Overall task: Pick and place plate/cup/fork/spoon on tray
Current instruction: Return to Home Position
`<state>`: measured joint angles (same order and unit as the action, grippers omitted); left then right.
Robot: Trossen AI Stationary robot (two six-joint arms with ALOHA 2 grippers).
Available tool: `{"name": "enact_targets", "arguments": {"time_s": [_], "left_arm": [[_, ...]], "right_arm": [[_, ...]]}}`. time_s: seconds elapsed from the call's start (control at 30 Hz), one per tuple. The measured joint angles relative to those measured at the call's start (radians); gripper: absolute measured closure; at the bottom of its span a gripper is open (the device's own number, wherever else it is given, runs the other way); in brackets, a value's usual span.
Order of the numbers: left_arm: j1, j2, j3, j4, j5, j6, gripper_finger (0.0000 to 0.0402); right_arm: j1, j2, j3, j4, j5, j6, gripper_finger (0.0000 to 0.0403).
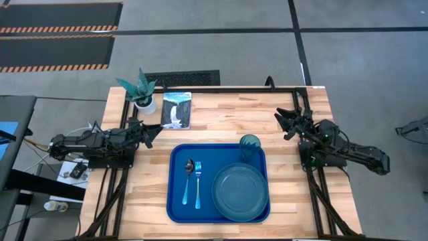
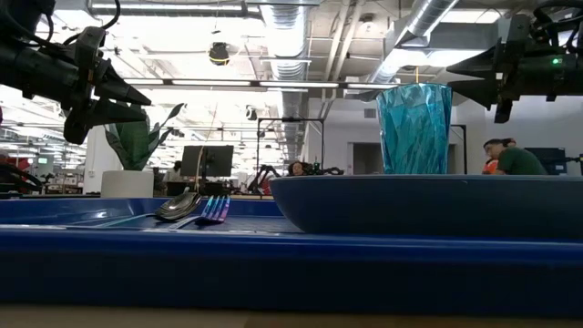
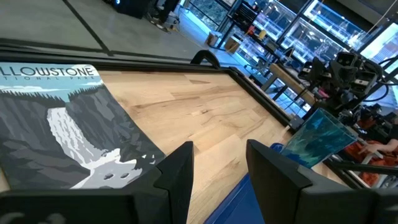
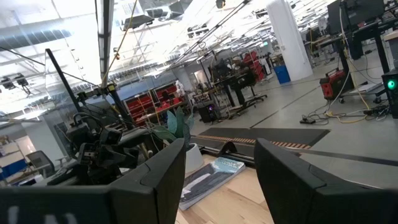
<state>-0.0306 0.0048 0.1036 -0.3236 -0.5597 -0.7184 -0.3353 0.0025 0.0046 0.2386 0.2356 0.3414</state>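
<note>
All 4 pieces already sit on the tray (image 1: 175,201) near the bench's front edge: plate (image 1: 240,191) at its front-right corner, cup (image 1: 249,147) at the back-right corner, spoon (image 1: 188,181) and fork (image 1: 198,185) side by side toward its left edge. Left gripper (image 1: 152,131) and right gripper (image 1: 283,122) hang partly open, grasping nothing, near the bench's left and right edges. The cup looks light, thin and slick, so I'd pinch it mid-wall. The plate's stiff; take its rim. Cutlery's skinny, so grab it mid-handle.
</note>
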Motion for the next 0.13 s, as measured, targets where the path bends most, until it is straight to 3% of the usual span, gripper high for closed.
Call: {"name": "enact_targets", "arguments": {"time_s": [0.13], "left_arm": [[0.000, 0.000, 0.000, 0.000, 0.000, 0.000, 0.0264]], "right_arm": [[0.000, 0.000, 0.000, 0.000, 0.000, 0.000, 0.0189]]}}
